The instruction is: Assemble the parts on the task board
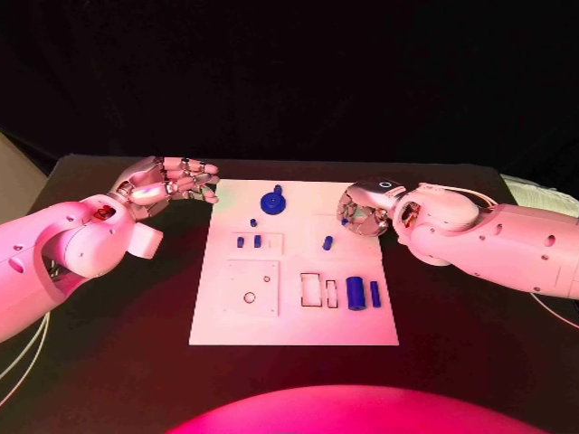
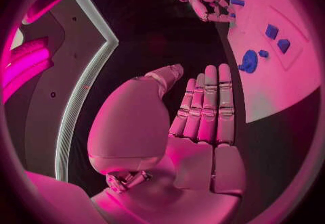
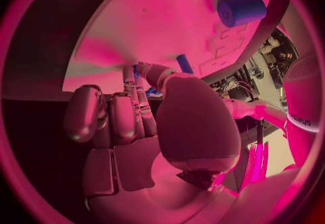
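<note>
While nothing is gripped yet: left hand [image 1: 170,183] hovers off the task board [image 1: 224,325] at its 10 o'clock corner, fingers apart, empty. Right hand [image 1: 368,210] sits over the board's 2 o'clock edge, fingers curled inward; cannot tell whether anything is pinched. Blue gear-like disc [image 1: 274,201] lies at 12 o'clock; thick cylinder [image 1: 355,292] and slim peg [image 1: 374,293] at 4 o'clock. Likely light, rigid, smooth plastic, prone to rolling. Suggest pinching the cylinder across its round sides, mid-length.
</note>
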Tool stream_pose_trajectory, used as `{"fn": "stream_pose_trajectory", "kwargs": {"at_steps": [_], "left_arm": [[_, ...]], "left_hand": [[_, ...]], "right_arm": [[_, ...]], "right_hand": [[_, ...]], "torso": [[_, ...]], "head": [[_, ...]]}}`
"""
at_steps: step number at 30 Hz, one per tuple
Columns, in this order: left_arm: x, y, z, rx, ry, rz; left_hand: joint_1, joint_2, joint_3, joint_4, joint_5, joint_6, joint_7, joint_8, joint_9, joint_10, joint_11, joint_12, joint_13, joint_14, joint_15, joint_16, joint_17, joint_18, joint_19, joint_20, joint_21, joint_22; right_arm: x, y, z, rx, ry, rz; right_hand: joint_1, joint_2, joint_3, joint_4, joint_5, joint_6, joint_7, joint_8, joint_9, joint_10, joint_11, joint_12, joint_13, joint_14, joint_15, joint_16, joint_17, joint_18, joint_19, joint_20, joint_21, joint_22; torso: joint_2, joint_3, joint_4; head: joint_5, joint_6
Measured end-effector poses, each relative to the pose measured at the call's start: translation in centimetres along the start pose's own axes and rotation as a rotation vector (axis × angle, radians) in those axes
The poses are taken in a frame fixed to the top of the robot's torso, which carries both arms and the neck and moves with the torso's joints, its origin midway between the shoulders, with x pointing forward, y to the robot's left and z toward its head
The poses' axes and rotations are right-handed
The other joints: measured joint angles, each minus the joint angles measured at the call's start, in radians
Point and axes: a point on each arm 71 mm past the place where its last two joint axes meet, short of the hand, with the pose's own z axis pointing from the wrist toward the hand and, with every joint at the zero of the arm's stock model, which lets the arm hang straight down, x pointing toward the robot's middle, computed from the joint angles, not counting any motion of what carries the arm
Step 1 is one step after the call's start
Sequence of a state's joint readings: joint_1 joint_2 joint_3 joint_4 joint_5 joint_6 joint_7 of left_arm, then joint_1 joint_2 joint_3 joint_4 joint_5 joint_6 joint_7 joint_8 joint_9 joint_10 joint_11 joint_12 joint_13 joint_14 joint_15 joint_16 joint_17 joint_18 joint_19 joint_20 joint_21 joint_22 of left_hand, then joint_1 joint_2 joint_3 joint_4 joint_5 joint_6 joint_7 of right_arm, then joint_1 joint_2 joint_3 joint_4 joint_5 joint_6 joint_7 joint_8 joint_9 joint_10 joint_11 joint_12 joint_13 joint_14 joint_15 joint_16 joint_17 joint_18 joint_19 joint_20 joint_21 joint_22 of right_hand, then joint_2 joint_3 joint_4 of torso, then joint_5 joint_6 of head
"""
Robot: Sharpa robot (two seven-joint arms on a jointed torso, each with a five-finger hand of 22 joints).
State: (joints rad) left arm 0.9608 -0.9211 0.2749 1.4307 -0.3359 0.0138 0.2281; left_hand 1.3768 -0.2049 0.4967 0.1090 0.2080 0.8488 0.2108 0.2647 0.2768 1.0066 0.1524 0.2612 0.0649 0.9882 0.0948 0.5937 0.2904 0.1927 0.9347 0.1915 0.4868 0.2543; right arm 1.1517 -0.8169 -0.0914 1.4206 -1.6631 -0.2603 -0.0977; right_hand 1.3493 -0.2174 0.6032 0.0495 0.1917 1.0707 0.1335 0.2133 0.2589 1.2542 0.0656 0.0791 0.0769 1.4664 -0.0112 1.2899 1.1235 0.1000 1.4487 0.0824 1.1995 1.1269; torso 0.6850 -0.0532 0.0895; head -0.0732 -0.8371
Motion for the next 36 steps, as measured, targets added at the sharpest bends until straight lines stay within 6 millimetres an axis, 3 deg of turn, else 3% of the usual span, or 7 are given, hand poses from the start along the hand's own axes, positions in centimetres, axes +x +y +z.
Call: {"fn": "stream_pose_trajectory", "kwargs": {"at_steps": [10,11,13,21,26,29,36], "left_arm": [[0.1,0.1,0.0,-0.006,0.005,0.008],[0.1,0.1,0.0,-0.007,0.006,0.008],[0.1,0.1,0.0,-0.008,0.007,0.009],[0.2,0.2,0.1,-0.015,0.012,0.006],[0.2,0.2,0.1,-0.018,0.014,0.005],[0.2,0.3,0.1,-0.021,0.013,0.004],[-0.2,0.5,0.0,-0.03,0.005,0.005]], "left_hand": [[0.0,0.0,-0.003,-0.003,0.0,0.0,0.0,0.0,-0.001,0.0,0.0,-0.004,0.0,0.0,0.0,-0.004,0.002,0.0,0.0,0.0,0.0,-0.001],[0.0,0.0,-0.003,-0.003,0.0,0.0,0.0,0.0,-0.001,0.0,0.0,-0.004,0.0,0.0,0.0,-0.004,0.002,0.0,0.0,0.0,0.0,-0.001],[0.004,-0.004,-0.003,-0.003,0.0,-0.002,0.002,-0.004,-0.003,-0.006,0.005,-0.008,0.0,0.0,0.0,-0.008,0.005,0.0,0.0,0.0,-0.004,-0.002],[0.009,0.001,-0.01,-0.01,0.0,-0.009,0.002,-0.009,-0.006,-0.013,0.012,-0.009,0.0,0.0,0.0,-0.011,0.009,0.0,0.0,0.0,-0.004,-0.004],[0.009,0.001,-0.01,-0.01,0.0,-0.009,0.002,-0.009,-0.006,-0.013,0.012,-0.009,0.0,0.0,0.0,-0.011,0.009,0.0,0.0,0.0,-0.004,-0.004],[0.009,0.001,-0.01,-0.01,0.0,-0.009,0.002,-0.009,-0.006,-0.013,0.012,-0.009,0.001,0.0,0.0,-0.011,0.01,0.0,0.0,0.0,-0.004,-0.004],[0.013,0.005,-0.01,-0.01,0.0,-0.012,0.005,-0.009,-0.007,-0.015,0.014,-0.012,0.001,0.0,0.0,-0.011,0.011,0.0,0.0,0.0,-0.006,-0.004]], "right_arm": [[0.1,0.2,0.4,0.009,-0.006,-0.005],[0.2,0.3,0.4,0.01,-0.007,-0.006],[0.2,0.3,0.4,0.012,-0.009,-0.008],[0.4,0.5,0.3,0.016,-0.021,-0.013],[0.5,0.6,0.1,0.02,-0.036,-0.007],[0.6,0.6,-0.1,0.024,-0.048,-0.001],[0.7,1.1,-0.7,0.018,-0.088,0.023]], "right_hand": [[0.0,0.0,0.004,0.003,0.0,0.002,-0.001,0.004,0.001,0.011,0.0,0.006,0.003,0.0,0.0,0.006,0.001,0.0,0.0,0.0,0.007,0.005],[0.0,0.0,0.007,0.001,0.006,0.002,-0.001,0.004,0.003,0.011,0.001,0.005,0.003,0.0,0.0,0.01,0.003,-0.001,0.004,-0.004,0.02,0.019],[0.0,0.0,0.012,-0.004,0.026,0.006,-0.005,0.011,0.01,0.016,-0.002,-0.001,0.003,0.0,-0.007,0.021,0.011,-0.025,0.013,-0.006,0.09,0.103],[-0.014,0.014,0.043,-0.021,0.063,0.012,-0.005,0.031,0.032,0.034,-0.006,-0.01,-0.002,0.0,-0.007,0.043,0.028,-0.025,0.013,-0.006,0.146,0.168],[-0.018,0.018,0.056,-0.032,0.099,0.012,-0.005,0.042,0.046,0.037,-0.005,-0.016,0.0,0.0,-0.007,0.052,0.037,-0.024,0.013,-0.006,0.158,0.181],[-0.019,0.022,0.056,-0.032,0.101,0.012,-0.006,0.042,0.05,0.041,-0.002,-0.017,-0.001,0.0,-0.007,0.057,0.039,-0.039,0.013,-0.006,0.16,0.181],[-0.02,0.023,0.056,-0.032,0.109,0.012,-0.009,0.046,0.054,0.041,-0.002,-0.014,0.003,0.0,-0.007,0.062,0.043,-0.039,0.013,-0.006,0.165,0.181]], "torso": [[0.0,-0.0012,0.0004],[0.0,-0.0012,0.0003],[0.0,-0.0013,0.0002],[-0.001,-0.0013,-0.0005],[-0.002,-0.0012,-0.0003],[-0.002,-0.0012,-0.0003],[-0.002,-0.0006,-0.0005]], "head": [[-0.001,-0.003],[-0.001,-0.004],[0.0,-0.006],[0.006,-0.007],[0.007,-0.007],[0.007,-0.007],[0.007,-0.008]]}}
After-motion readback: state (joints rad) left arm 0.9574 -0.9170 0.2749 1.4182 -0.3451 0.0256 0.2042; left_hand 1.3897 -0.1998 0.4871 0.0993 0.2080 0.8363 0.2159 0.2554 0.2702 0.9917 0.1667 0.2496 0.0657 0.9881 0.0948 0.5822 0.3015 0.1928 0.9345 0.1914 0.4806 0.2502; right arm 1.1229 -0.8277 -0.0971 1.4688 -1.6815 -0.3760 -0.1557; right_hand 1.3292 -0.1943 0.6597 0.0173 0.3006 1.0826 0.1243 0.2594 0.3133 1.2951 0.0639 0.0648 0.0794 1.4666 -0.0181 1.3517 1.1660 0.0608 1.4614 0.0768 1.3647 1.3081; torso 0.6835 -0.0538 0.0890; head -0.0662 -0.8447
